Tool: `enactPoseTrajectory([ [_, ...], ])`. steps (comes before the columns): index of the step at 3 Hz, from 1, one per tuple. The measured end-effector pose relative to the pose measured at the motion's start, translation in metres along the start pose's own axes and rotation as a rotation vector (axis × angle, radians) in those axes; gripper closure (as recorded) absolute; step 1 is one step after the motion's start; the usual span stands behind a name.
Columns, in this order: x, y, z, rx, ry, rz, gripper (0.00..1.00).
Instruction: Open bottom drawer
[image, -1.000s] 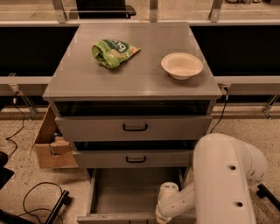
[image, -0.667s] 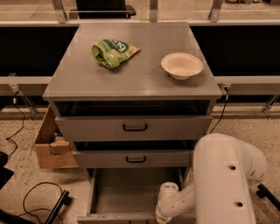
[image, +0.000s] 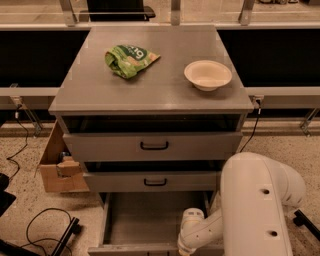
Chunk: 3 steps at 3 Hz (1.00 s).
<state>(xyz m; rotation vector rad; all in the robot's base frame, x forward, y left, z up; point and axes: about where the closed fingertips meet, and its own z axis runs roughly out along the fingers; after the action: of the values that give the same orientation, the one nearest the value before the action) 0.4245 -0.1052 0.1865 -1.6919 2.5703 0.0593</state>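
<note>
Grey metal three-drawer cabinet (image: 150, 120), seen from the near side, slightly above.

Bottom drawer (image: 145, 220): lowest of the three, pulled well out toward the near side. Plain grey floor on show, nothing seen lying in it. Its front runs along the bottom edge of the view; only the top ends of the handle are visible.

Middle drawer (image: 190, 181) and top drawer (image: 110, 146): fronts set back, black loop handles facing near, a dark gap above each.

White robot arm (image: 255, 210): bulky link near right, beside the cabinet. Its rounded wrist (image: 192, 232) dips over the near right corner of the open drawer.

Pincer: beyond the wrist, below the bottom edge, out of view. Released or clenched, cannot tell.

Change over the last second: none in view. The drawer stands as far out as it did and the arm keeps its place. Judgement: the pull is finished or all but finished, and the task looks essentially done. What remains is probably backing clear.

Grey tabletop (image: 90, 90): crumpled green snack bag (image: 129, 60) far left, pale round bowl (image: 208, 75) to the right, well apart.

Floor, left: open cardboard box (image: 60, 167) beside the cabinet and black cables (image: 40, 230) nearer.
</note>
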Motion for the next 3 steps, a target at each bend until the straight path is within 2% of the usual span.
enactPoseTrajectory([
  [1,0.0004,0.001,0.0008,-0.002,0.001,0.0,0.16],
  [2,0.0007,0.0015,0.0012,-0.003,0.001,0.0,0.0],
  [3,0.0007,0.0015,0.0012,-0.003,0.001,0.0,0.0],
])
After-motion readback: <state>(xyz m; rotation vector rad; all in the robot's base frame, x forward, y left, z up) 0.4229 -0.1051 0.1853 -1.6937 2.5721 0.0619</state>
